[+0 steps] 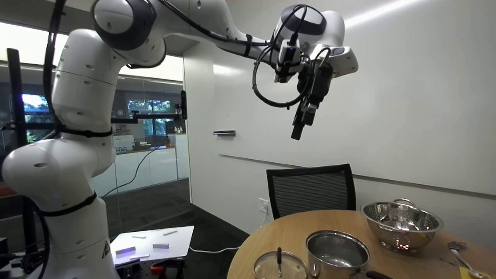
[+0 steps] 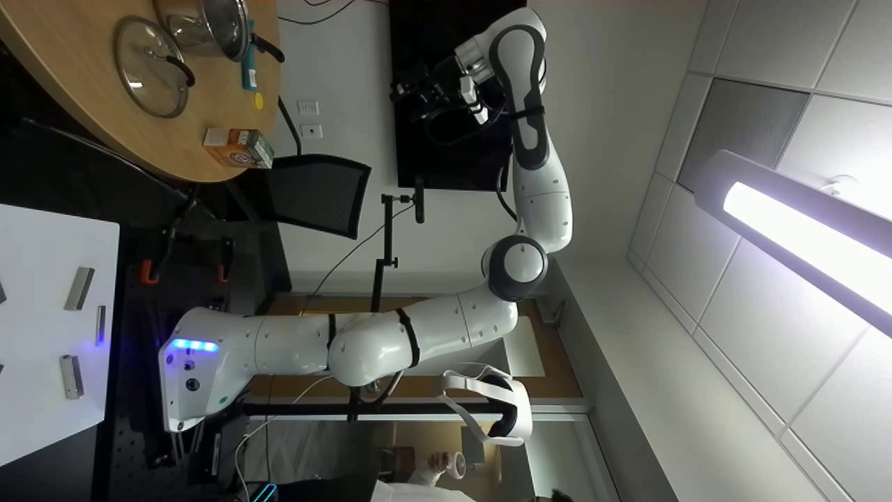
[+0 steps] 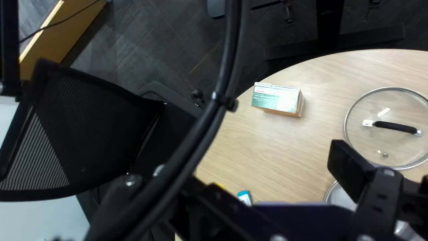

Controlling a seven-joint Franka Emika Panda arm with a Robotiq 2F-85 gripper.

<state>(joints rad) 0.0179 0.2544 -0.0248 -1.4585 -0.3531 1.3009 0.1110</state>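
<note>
Gripper (image 1: pixel 301 128) hangs well above the round table (image 3: pixel 267 150), jaws wide apart, nothing held; glass lid (image 3: pixel 389 129) lies on the table, handle up, just beside the metal pot (image 1: pixel 335 252); pot sits between lid and colander (image 1: pixel 403 228). Cardboard box (image 3: pixel 276 100) near the table edge; black chair (image 1: pixel 312 192) at the table.

Below me I see a round glass lid (image 3: pixel 389 142) lying flat on the table (image 3: pixel 264 150), its black handle (image 3: pixel 396 127) uppermost, and just beside it a shiny steel pot (image 1: pixel 337 250) standing upright, its top open.
</note>
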